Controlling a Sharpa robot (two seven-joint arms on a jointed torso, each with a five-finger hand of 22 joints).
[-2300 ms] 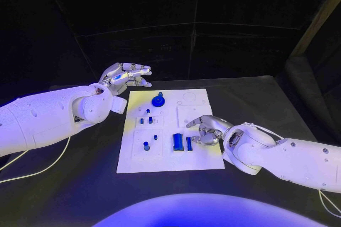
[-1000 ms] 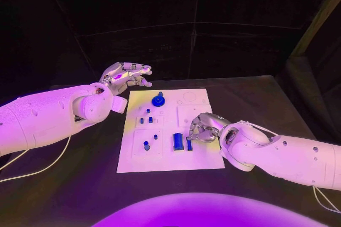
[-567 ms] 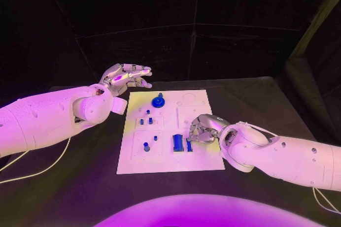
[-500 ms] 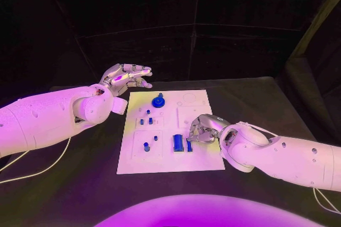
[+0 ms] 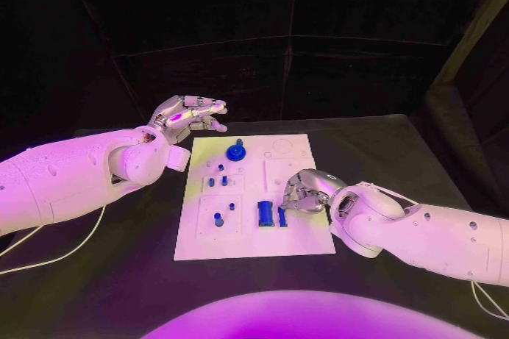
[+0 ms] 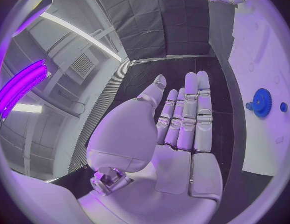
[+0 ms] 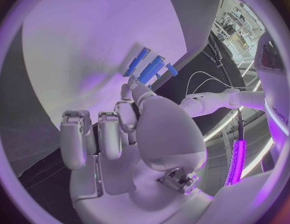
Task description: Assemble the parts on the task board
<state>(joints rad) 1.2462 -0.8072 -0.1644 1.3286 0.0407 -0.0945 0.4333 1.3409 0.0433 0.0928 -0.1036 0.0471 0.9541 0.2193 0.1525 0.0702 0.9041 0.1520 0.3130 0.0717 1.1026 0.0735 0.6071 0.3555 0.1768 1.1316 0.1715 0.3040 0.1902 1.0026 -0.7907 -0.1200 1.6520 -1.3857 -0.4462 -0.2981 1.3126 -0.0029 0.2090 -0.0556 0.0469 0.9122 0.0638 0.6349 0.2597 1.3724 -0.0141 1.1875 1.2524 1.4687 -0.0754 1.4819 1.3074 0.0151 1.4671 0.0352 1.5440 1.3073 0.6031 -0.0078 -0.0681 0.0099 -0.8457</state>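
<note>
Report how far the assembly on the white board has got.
Done: a blue gear stands on the white task board. In hand: nothing; the right robot hand hovers beside two flat-lying blue bars. The left robot hand waits open. Left: those bars.

Camera layout: one overhead, two wrist-mounted.
Head view looks down on the task board (image 5: 254, 195); wrist views (fisheye, close) share its surface (image 7: 89, 50).
</note>
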